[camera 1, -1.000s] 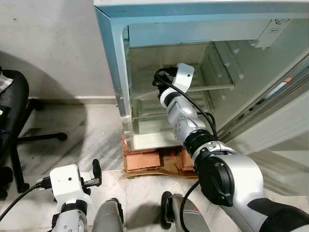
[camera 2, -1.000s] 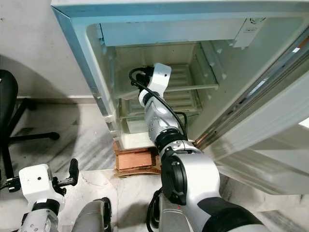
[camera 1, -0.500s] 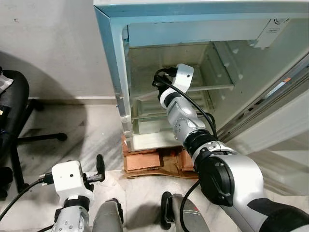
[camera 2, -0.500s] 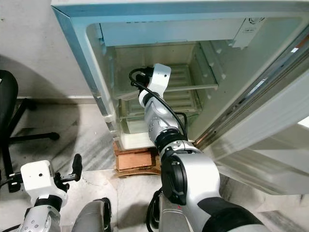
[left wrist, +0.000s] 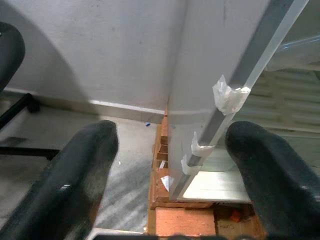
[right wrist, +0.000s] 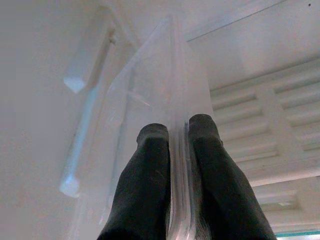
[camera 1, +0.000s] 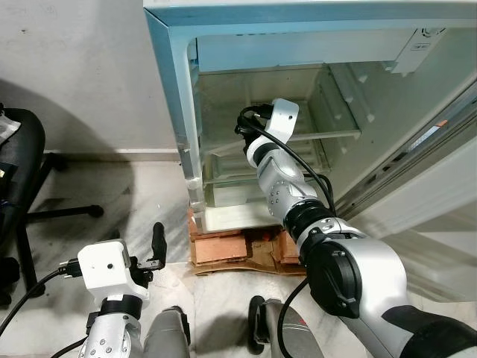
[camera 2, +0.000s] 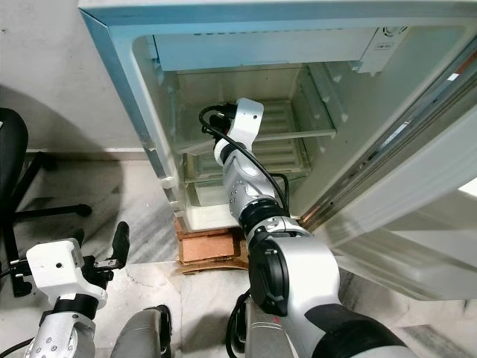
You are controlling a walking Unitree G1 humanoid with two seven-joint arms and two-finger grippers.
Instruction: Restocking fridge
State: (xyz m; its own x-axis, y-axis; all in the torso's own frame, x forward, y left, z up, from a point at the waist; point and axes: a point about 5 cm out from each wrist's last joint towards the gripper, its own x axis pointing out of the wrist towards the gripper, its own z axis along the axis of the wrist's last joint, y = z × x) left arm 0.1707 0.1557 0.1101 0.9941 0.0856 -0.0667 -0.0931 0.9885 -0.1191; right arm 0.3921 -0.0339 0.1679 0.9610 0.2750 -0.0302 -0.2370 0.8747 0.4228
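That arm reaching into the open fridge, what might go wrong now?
The right gripper is pinched on the thin edge of a clear shelf; a hard pull might crack it or let it slip free. The fridge stands on bricks, so tugging might rock it. The cable might snag.

The pale marbled floor carries everything here. On it, against the grey wall, lies a low base of reddish bricks and brown board, and the open fridge stands directly on that base, its front edge just above the bricks. A small orange scrap shows among the bricks. At the robot's left a black office chair rests on the same floor, one leg and a caster reaching out toward the fridge but well apart from it. Inside the fridge, a clear glass shelf spans the upper part, above a ribbed white back wall
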